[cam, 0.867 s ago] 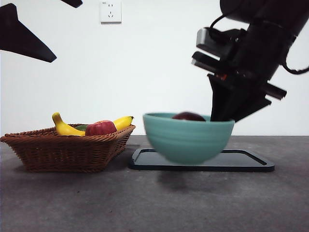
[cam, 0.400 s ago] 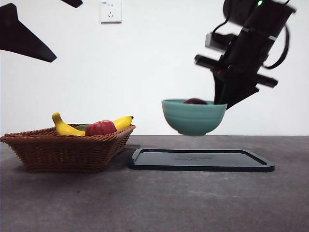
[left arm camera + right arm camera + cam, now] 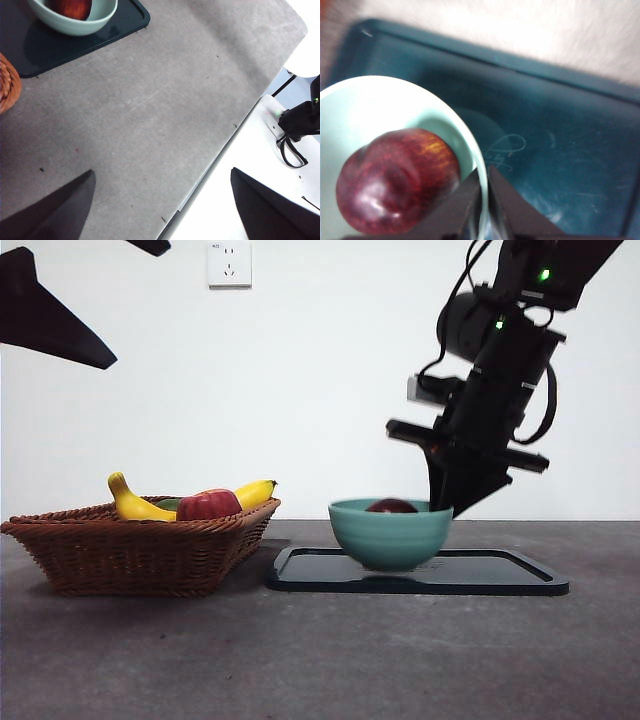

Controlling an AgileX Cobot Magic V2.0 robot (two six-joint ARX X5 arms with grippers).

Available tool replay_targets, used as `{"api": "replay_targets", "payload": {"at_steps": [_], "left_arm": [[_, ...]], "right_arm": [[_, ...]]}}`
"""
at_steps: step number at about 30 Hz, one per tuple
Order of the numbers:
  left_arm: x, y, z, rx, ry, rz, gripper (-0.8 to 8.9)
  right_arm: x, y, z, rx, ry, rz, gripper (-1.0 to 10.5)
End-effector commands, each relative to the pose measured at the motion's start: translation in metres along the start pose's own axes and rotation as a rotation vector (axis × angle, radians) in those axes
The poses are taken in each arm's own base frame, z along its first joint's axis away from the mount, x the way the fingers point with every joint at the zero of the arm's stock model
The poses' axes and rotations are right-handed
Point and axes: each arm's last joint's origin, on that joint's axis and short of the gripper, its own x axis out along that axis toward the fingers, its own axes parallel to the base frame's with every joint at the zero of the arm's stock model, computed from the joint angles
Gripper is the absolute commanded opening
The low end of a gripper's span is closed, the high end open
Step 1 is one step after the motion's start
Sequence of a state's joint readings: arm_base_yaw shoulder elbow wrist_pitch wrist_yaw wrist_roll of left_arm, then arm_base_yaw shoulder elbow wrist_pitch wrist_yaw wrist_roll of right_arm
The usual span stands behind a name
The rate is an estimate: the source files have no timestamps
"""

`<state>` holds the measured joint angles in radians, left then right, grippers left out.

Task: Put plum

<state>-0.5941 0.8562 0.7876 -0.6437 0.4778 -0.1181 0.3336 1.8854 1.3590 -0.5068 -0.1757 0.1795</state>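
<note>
Right gripper (image 3: 447, 502) comes down from the upper right and pinches the bowl's (image 3: 390, 535) rim on its right side; in the right wrist view the two jaws are pressed together on the thin rim (image 3: 481, 186), one inside the bowl and one outside. Inside the bowl lies the plum (image 3: 397, 181), dark maroon and glossy, close against the inner jaw. From the front only its top (image 3: 392, 506) shows above the rim. Beneath the bowl is the black tray (image 3: 500, 575); the bowl sits over the tray's left half, though whether its base touches the tray is hard to tell.

To the left of the tray, on the grey table (image 3: 320, 660), stands a wicker basket (image 3: 130, 550) holding a banana (image 3: 135, 505) and a red apple (image 3: 208, 505).

Left gripper (image 3: 160, 205) hangs well away over bare table near its edge, jaws spread wide and holding nothing. Its wrist view catches the bowl (image 3: 75, 22) and plum (image 3: 72, 7) far off on the tray (image 3: 60, 47).
</note>
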Motion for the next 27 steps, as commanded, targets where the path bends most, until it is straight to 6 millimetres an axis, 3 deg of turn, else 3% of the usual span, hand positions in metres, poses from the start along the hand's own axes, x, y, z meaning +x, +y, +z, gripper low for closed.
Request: {"api": "replay_targets", "payload": {"at_steps": [1, 9, 14, 16, 21, 27], "left_arm": [[0.001, -0.002, 0.002, 0.013, -0.003, -0.012, 4.32], [0.001, -0.002, 0.002, 0.013, -0.004, -0.012, 4.33], [0.001, -0.002, 0.002, 0.013, -0.004, -0.012, 4.33], [0.001, -0.002, 0.002, 0.013, -0.004, -0.012, 4.33], [0.001, -0.002, 0.002, 0.013, -0.004, -0.012, 4.33], [0.001, -0.002, 0.002, 0.014, -0.005, -0.012, 4.32]], "right_arm": [[0.008, -0.001, 0.005, -0.013, -0.009, 0.001, 0.1], [0.009, -0.002, 0.004, -0.007, 0.003, 0.004, 0.2], [0.008, -0.002, 0.004, -0.003, 0.003, 0.004, 2.5], [0.005, -0.001, 0.005, -0.004, -0.004, 0.005, 2.7], [-0.023, 0.002, 0.011, -0.011, -0.064, 0.012, 2.7], [-0.081, 0.014, 0.012, -0.051, -0.164, 0.029, 2.7]]}}
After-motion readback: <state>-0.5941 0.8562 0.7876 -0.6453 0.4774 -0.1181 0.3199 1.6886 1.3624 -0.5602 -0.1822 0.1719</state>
